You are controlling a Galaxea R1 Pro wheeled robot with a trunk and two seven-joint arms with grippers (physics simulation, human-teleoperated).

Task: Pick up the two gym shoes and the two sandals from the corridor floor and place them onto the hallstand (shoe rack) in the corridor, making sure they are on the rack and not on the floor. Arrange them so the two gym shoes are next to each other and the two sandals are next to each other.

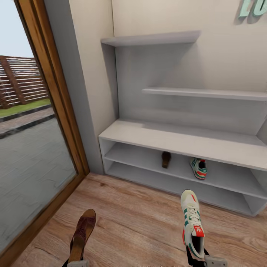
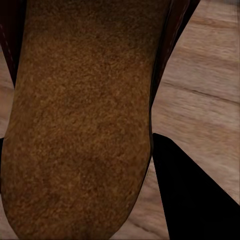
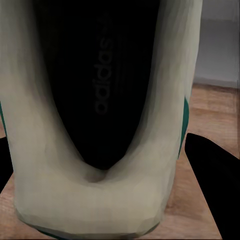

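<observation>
The pale-grey hallstand [image 1: 185, 139] stands against the wall ahead. On its upper open shelf row lie one brown sandal [image 1: 166, 159] and, to its right, one gym shoe [image 1: 199, 168], about a shoe-width apart. Low at the left, my left gripper [image 1: 76, 261] is shut on the heel end of the other sandal [image 1: 83, 231], held above the corridor floor [image 1: 141, 218]; its suede insole [image 2: 80, 120] sits beside a dark finger [image 2: 195, 200]. Low at the right, my right gripper [image 1: 198, 259] is shut on the heel of the other gym shoe [image 1: 193, 218], whose black insole [image 3: 100, 80] shows between the fingers [image 3: 215, 185].
A tall glass door with a wooden frame [image 1: 59, 96] runs along the left, close to the hallstand's left end. Two stepped wall shelves [image 1: 152, 38] [image 1: 204, 92] hang above the bench top. Teal letters [image 1: 254, 9] are on the wall at the top right.
</observation>
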